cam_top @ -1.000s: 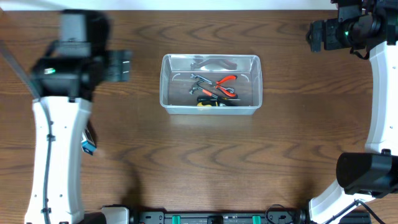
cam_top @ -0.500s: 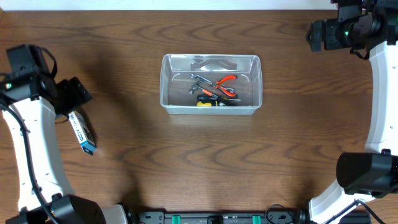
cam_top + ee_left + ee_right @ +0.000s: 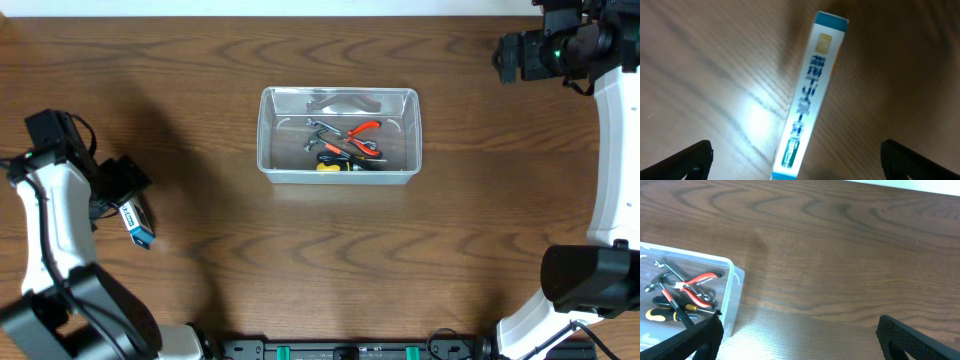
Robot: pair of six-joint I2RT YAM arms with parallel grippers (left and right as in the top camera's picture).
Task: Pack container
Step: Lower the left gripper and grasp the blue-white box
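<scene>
The clear plastic container point(image 3: 266, 128) stands at the table's middle and holds red-handled pliers point(image 3: 362, 137), a yellow-handled tool and other small hand tools; it also shows in the right wrist view point(image 3: 731, 292). A long white and blue box point(image 3: 137, 224) lies on the table at the left, and fills the left wrist view point(image 3: 812, 95). My left gripper point(image 3: 795, 162) is open, low over the box, with the box still below its fingers. My right gripper point(image 3: 800, 337) is open and empty, high at the far right corner point(image 3: 505, 58).
The dark wood table point(image 3: 330, 260) spreads around the container. The arms' bases stand along the front edge, with the right base point(image 3: 585, 280) at the lower right.
My left arm has swung from high over the table's left down to the white and blue box, and its open fingers are still above it. The right arm has not moved.
</scene>
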